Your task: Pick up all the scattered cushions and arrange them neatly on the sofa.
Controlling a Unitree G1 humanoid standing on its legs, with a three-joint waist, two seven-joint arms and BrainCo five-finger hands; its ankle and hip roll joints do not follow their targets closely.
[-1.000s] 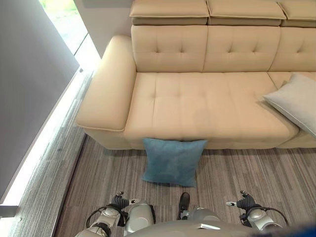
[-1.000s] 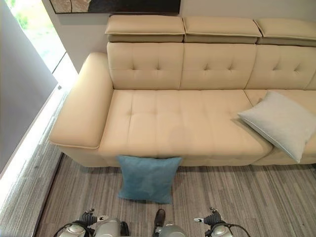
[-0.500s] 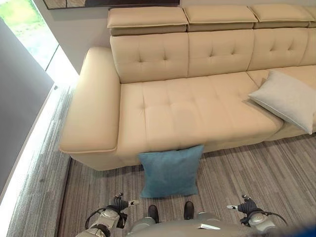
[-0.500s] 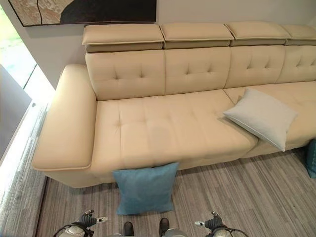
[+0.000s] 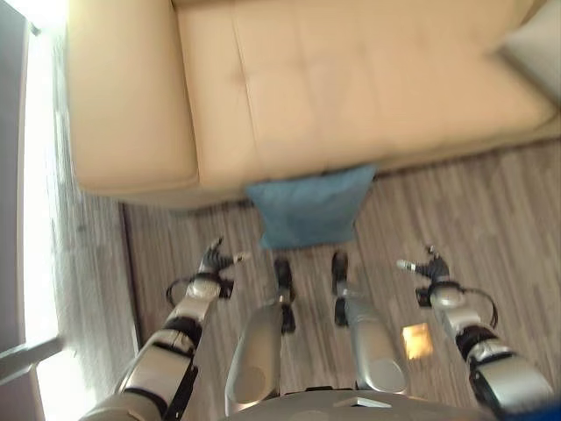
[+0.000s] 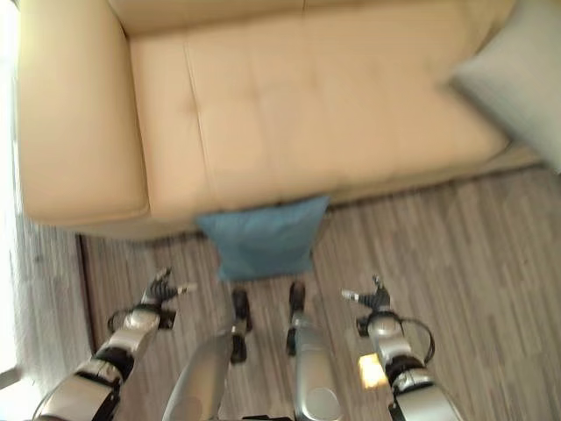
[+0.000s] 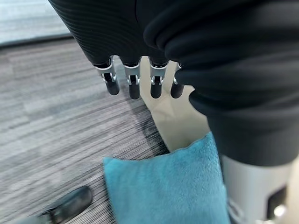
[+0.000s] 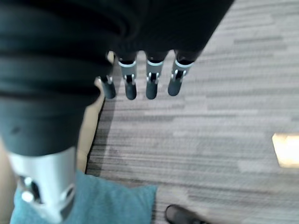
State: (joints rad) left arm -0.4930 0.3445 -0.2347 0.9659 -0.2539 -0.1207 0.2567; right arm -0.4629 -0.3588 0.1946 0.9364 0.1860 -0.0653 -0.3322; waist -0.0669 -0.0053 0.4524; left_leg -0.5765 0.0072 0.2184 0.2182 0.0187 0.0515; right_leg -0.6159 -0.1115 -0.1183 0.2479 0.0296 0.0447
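Where sofa (image 5: 351, 79) meets floor, one blue cushion (image 5: 308, 207)

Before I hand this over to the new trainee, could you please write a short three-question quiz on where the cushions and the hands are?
1. True or false: the blue cushion lies on the sofa seat.
2. The grey cushion rests on: A) the floor, B) the sofa, C) the armrest.
3. Fill in: the left hand and right hand hold ___.

Key: 1. False: it stands on the floor, leaning against the sofa's front. 2. B. 3. Nothing; both hover open above the floor.
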